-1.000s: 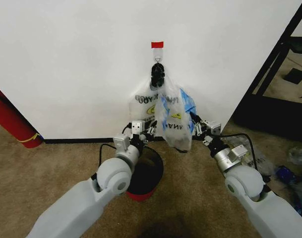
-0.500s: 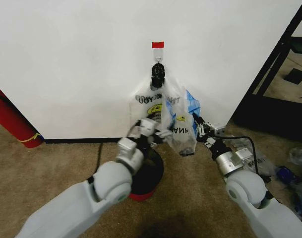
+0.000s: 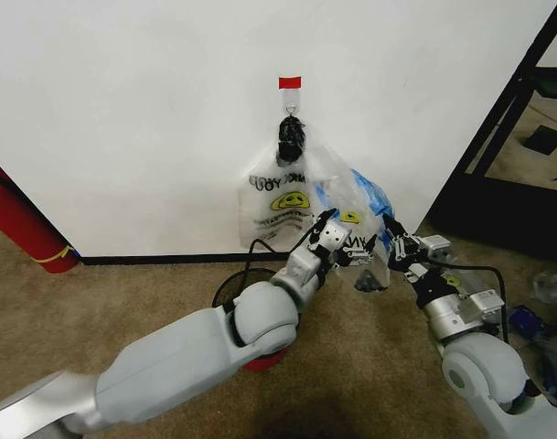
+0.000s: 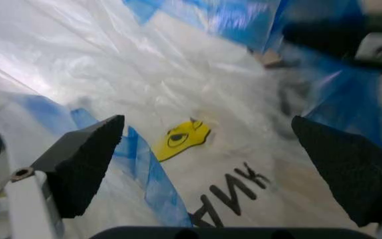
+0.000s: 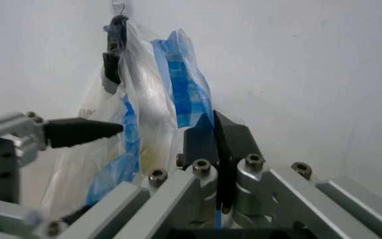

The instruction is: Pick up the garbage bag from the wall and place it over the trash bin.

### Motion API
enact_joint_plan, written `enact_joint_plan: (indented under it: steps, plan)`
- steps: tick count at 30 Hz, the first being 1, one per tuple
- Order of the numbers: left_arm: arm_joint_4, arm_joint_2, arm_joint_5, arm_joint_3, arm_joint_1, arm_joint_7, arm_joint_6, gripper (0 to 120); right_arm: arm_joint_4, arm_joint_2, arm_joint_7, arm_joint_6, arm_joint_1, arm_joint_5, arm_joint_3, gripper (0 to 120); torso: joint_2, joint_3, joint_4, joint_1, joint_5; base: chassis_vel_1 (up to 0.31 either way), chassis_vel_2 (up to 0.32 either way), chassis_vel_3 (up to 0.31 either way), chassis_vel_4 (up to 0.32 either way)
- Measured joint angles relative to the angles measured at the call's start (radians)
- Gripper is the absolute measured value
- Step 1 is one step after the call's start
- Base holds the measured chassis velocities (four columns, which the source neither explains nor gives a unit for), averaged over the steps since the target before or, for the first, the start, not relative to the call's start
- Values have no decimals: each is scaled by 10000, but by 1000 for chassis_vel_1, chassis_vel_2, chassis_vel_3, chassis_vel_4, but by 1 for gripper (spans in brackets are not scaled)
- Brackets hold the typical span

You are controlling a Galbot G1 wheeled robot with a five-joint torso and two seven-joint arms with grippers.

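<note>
Head view had the garbage bag (image 3: 344,208) hanging from the dark hook (image 3: 290,135) on the wall (image 3: 132,110), under a red tape strip (image 3: 290,82): thin, crinkled, see-through plastic with a blue printed patch and a small yellow smiley. Its long axis was not plumb; the top stayed at the hook and the lower end was pulled out toward the robot's right, so it ran diagonally down from hook to grippers. Left wrist view showed black letters reading roughly "ANK" below the smiley, rest of the word cut off. Right gripper (image 3: 397,243) was clamped on the bag's right edge; in the right wrist view its black fingers (image 5: 204,139) were pressed together with blue film pinched between them. Left gripper (image 3: 347,245) sat at the bag's lower front, jaws spread wide, pads (image 4: 88,159) on either side of the plastic and not gripping it. Behind, a whitish smiley bag (image 3: 276,206) hung flat from the same hook, its print only partly readable. Trash bin (image 3: 230,294), black mesh with red bottom rim, stood on the carpet (image 3: 369,366) below, mostly hidden by the left arm. Red fire extinguisher (image 3: 17,224) leaned at the wall far left.
</note>
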Motion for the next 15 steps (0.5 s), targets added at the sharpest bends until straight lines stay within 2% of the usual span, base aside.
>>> enact_joint_plan:
  steps: [3,6,8,13,15]
  plan:
    - [242,-44,11,48,-125,-227,335,97,91,-25,-12,0,-63,25,70,0,0,0,-1,0,-1,0,0,0,0]
    - [285,206,-3,-4,-133,-408,588,88,123,-131,-22,3,-117,76,158,0,0,0,0,0,-3,0,0,0,0]
    - [284,242,-6,-10,-133,-423,615,86,128,-147,-23,4,-118,86,165,0,0,0,0,0,-3,0,0,0,0]
    - [285,456,-226,-73,-57,-736,922,63,149,-275,-31,6,-60,131,170,0,0,0,0,0,-3,0,0,0,0]
    - [284,463,-259,-73,-56,-771,951,59,158,-292,-32,6,-56,132,165,0,0,0,-1,0,-3,0,0,0,0]
